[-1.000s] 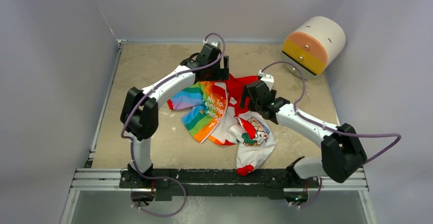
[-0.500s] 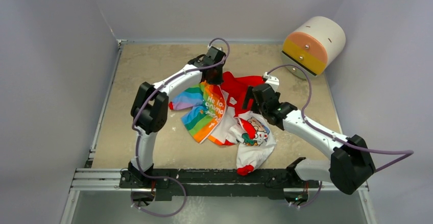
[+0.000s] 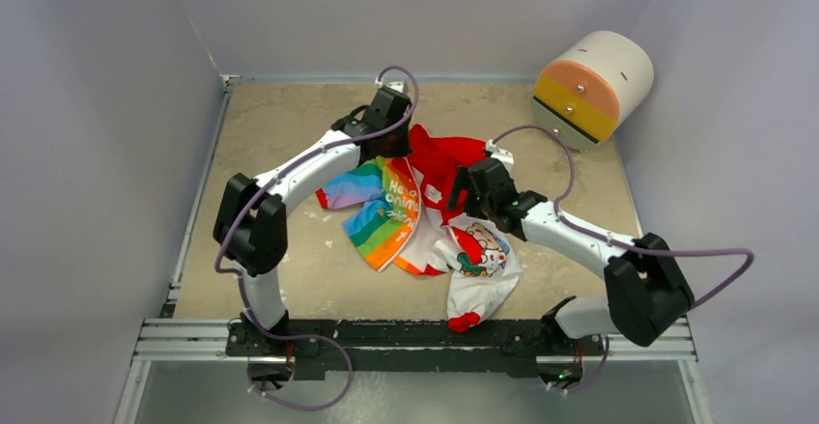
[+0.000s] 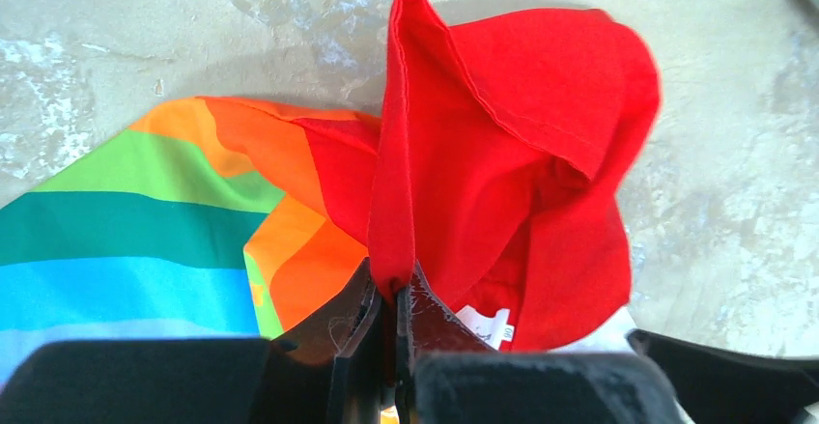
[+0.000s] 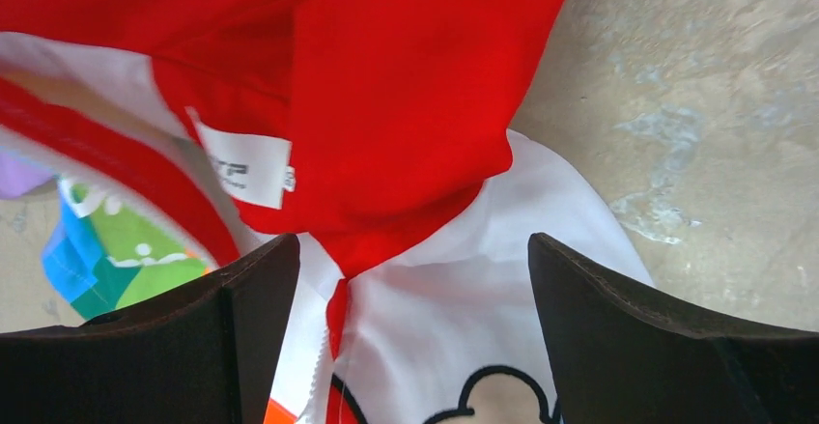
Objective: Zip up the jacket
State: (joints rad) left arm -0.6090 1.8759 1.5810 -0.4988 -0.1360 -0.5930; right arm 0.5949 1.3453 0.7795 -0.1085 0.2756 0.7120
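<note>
L claw (image 4: 396, 300) tight on jacket's (image 3: 394, 219) soft red hood fold; R claw (image 5: 410, 255) wide apart, empty.

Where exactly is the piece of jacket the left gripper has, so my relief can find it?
On the tan table, the jacket lies crumpled, its red hood at the far end. The left gripper is shut on the hood's stitched edge, pulled up into a ridge: plain red, unlike the rainbow panel beside it.

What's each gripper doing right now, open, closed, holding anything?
Left gripper: closed, pinching a fold of the red hood of the jacket.
Right gripper: open, holding nothing, above the jacket.
</note>
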